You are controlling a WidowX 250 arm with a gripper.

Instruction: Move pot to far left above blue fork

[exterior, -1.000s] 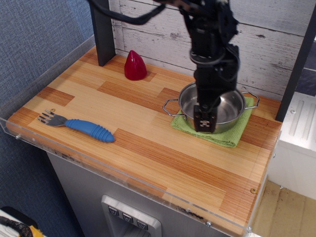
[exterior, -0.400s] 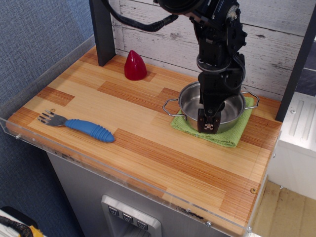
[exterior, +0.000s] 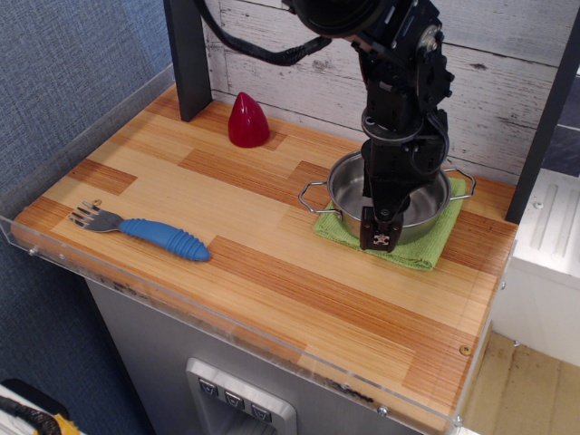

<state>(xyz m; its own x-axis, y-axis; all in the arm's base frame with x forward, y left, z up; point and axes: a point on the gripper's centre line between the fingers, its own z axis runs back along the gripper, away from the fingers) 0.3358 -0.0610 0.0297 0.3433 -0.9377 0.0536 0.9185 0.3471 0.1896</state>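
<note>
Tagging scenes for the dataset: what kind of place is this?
Probably a toy-kitchen counter in a lab: a wooden counter with a clear plastic rim, a whitewashed plank backdrop, and kitchenware on it: a pot on a green cloth and a blue fork.

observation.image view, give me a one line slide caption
Gripper at the near rim of the pot on a green cloth; blue fork far left.

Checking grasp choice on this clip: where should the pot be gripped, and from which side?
Probably the near rim of the pot, from above. It sits upright on the green cloth, its thin wall open for one finger inside and one outside. The wire handles look too thin. The gripper is already at that rim; whether it has closed is unclear.
</note>
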